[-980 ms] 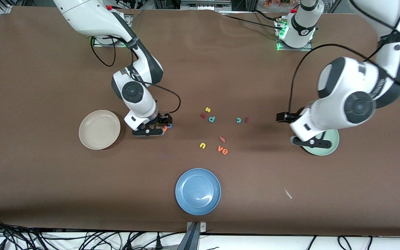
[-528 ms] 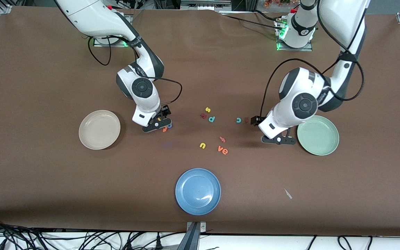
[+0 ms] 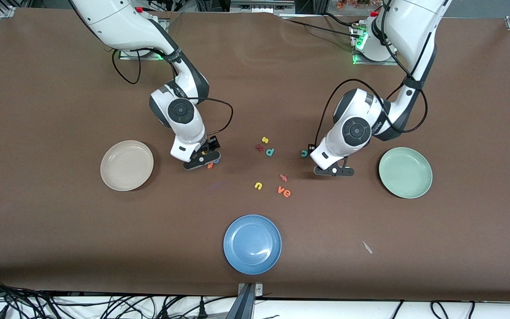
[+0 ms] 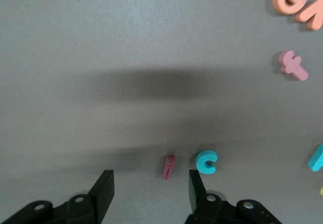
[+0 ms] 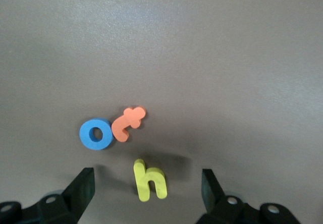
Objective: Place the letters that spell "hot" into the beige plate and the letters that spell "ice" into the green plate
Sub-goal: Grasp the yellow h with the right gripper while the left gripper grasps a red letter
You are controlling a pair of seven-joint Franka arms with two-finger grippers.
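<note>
From my station I saw the right gripper [image 5: 144, 183] low over the table near the round cream-beige plate [image 3: 126, 165], its fingers [image 5: 83, 183] spread wide with nothing between them but the small yellow foam h [image 5: 149, 181], which lay flat on the brown table [image 3: 60, 110]. Just beside the h lay the blue ring-shaped foam o [image 5: 96, 133] and the orange foam t [image 5: 128, 123], touching each other. The left gripper [image 4: 149, 191] hung over the dark red bar-like foam i [image 4: 168, 166], fingers apart and gripping nothing; the teal foam c [image 4: 206, 162] lay beside the i. The orange foam e [image 3: 287, 192] lay nearer the camera, touching the orange foam v [image 3: 280, 190]. Both the beige plate and the pale mint-green plate [image 3: 405, 172] held no letters.
</note>
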